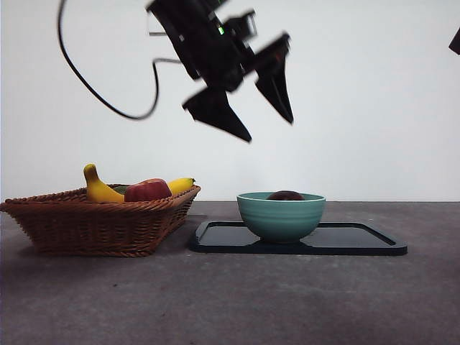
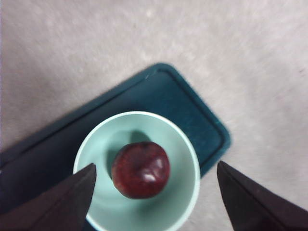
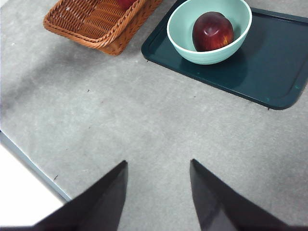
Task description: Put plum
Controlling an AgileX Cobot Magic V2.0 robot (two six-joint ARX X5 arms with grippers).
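Plum (image 2: 141, 169) in the bowl (image 2: 91, 149), bowl on the tray (image 2: 187, 103).
Left gripper (image 1: 251, 108) hangs above the bowl, jaws spread wide and empty; right gripper (image 3: 159, 192) waits apart over bare table, jaws parted, holding nothing.

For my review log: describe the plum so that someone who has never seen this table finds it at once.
Find the dark rectangular tray beside the woven wicker basket. On it stands a pale green ceramic bowl, and the plum lies alone inside. It is glossy dark maroon, while the red apple and yellow banana sit in the basket.
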